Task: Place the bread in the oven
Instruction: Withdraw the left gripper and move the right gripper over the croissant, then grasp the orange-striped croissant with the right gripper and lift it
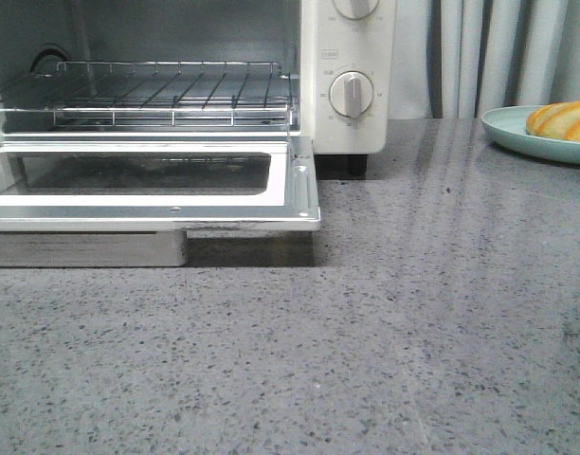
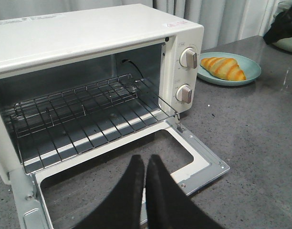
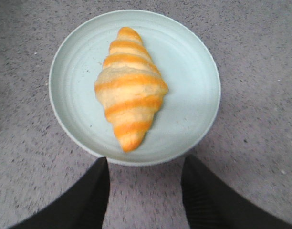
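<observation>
The bread (image 3: pixel 129 88), a golden-orange striped croissant roll, lies on a pale teal plate (image 3: pixel 193 86); both also show at the far right of the front view (image 1: pixel 561 119) and in the left wrist view (image 2: pixel 223 68). My right gripper (image 3: pixel 145 167) is open and empty, hovering above the plate's near rim. The cream-white oven (image 1: pixel 347 57) stands at the left with its glass door (image 1: pixel 157 175) folded down flat and its wire rack (image 2: pixel 79 109) bare. My left gripper (image 2: pixel 145 162) is shut and empty, above the open door. Neither gripper shows in the front view.
The grey speckled counter (image 1: pixel 413 313) runs from the oven to the plate. Grey curtains (image 1: pixel 498 47) hang behind. Two round white dials (image 2: pixel 186 76) sit on the oven's right panel. The dark shape at the top right of the left wrist view is my right gripper.
</observation>
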`<move>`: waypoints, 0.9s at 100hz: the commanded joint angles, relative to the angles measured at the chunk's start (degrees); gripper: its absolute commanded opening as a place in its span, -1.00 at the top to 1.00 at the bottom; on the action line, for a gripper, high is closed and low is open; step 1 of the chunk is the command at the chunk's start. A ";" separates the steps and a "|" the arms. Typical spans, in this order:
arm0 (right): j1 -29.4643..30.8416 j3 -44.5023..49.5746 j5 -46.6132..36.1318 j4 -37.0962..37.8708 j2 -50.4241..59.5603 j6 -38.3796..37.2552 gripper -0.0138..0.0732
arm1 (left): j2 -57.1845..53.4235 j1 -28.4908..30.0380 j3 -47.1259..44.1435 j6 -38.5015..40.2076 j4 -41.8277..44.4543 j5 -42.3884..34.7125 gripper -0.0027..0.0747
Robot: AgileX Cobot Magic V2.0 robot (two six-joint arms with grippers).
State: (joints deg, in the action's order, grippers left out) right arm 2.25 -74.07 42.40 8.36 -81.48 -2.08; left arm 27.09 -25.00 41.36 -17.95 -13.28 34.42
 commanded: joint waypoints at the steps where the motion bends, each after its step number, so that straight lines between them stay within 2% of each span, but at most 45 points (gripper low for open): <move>1: 0.43 -1.98 -7.35 -0.50 -0.71 0.04 -0.05 | 0.32 0.09 1.71 0.08 -1.26 -3.26 0.99; 19: 0.43 -1.98 -12.79 -3.13 -5.24 0.04 -0.05 | 0.32 0.09 1.71 0.08 -2.17 -3.26 0.99; 90: 0.43 -1.98 -13.60 -2.66 -16.96 0.04 -0.05 | 0.32 0.09 1.71 0.08 -2.22 -1.69 0.99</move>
State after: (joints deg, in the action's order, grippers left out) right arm 2.40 -74.20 32.21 5.11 -100.39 -2.18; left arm 27.09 -25.00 41.36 -17.95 -14.22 36.26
